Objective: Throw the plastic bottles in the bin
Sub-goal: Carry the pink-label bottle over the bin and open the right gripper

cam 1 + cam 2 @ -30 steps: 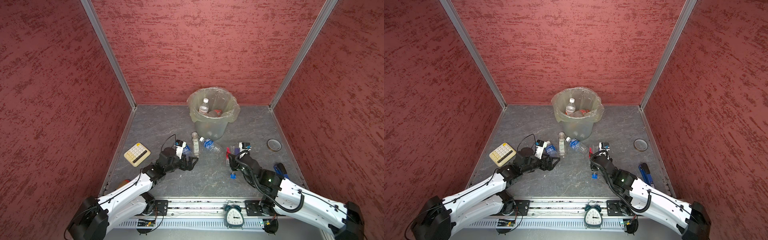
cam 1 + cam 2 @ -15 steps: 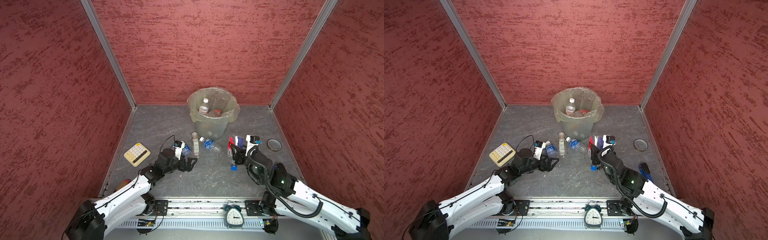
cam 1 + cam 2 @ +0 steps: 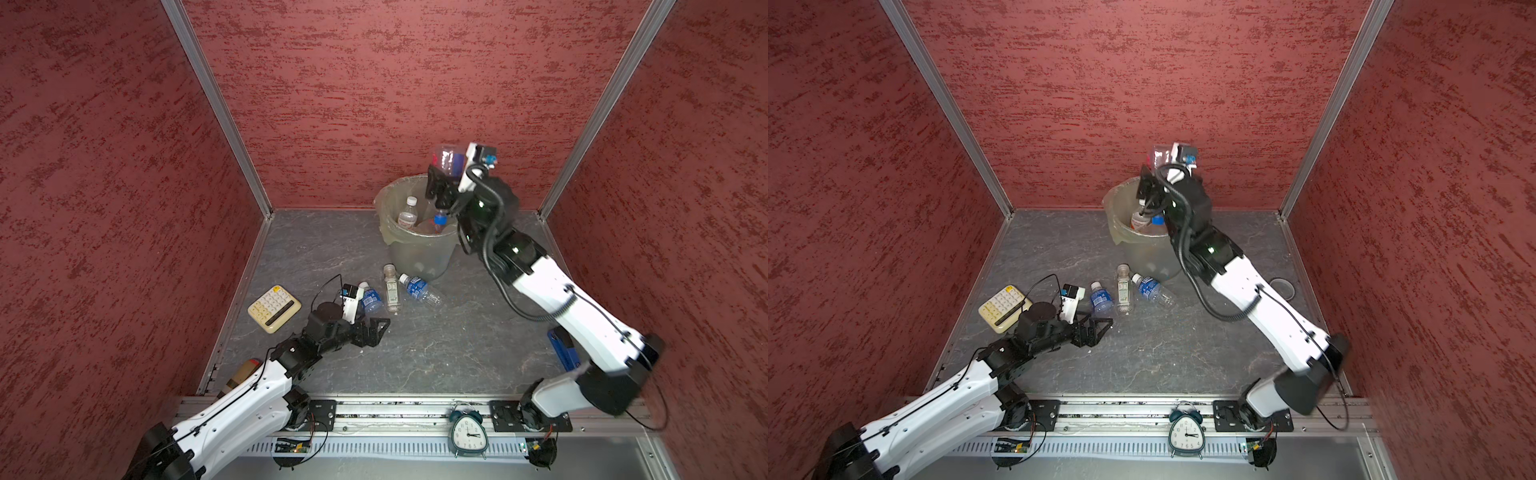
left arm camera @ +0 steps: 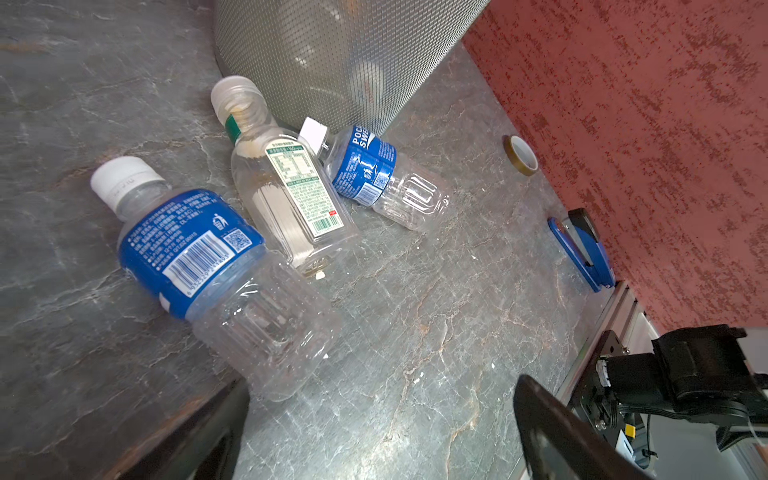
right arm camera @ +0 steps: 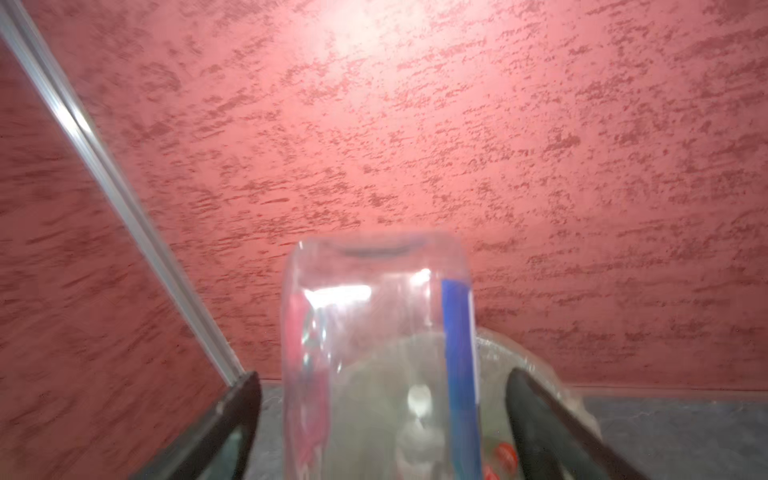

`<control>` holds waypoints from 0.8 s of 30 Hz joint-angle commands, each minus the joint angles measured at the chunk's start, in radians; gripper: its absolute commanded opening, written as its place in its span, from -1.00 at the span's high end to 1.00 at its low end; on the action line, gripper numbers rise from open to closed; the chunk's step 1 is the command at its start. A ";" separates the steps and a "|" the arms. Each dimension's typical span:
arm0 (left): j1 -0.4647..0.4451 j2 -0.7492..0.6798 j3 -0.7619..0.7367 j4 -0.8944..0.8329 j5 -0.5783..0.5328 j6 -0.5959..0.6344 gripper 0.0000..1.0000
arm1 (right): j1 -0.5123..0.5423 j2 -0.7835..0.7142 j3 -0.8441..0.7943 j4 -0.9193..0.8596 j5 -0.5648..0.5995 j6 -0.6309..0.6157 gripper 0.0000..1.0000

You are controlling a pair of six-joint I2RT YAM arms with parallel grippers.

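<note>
A clear plastic bottle (image 5: 374, 353) with a red and blue label hangs bottom-up over the bin (image 3: 419, 253), also seen in a top view (image 3: 449, 164). My right gripper (image 5: 382, 376) is open around it, with a gap at each side. More bottles (image 3: 407, 214) lie inside the bin. Three plastic bottles lie on the floor in front of the bin: a blue-labelled one (image 4: 208, 257), a white-labelled one (image 4: 291, 187) and another blue-labelled one (image 4: 374, 170). My left gripper (image 4: 378, 395) is open and empty, low beside the nearest one.
A cream calculator (image 3: 274, 307) lies at the left of the floor. By the right wall are a tape roll (image 4: 519, 154) and a blue tool (image 4: 582, 253). An alarm clock (image 3: 468, 432) stands on the front rail. Red walls close three sides.
My right arm has swung up from the floor to above the bin with the red and blue bottle, and its jaws have opened off it. The left arm has barely moved.
</note>
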 commanded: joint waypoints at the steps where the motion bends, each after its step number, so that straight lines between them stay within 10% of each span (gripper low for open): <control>1: -0.006 -0.024 -0.004 -0.033 -0.013 -0.016 -0.99 | -0.058 0.171 0.196 -0.154 -0.067 -0.015 -0.97; 24: -0.005 -0.004 0.028 -0.113 -0.135 -0.091 -0.99 | -0.059 -0.256 -0.293 -0.039 -0.061 -0.001 -0.97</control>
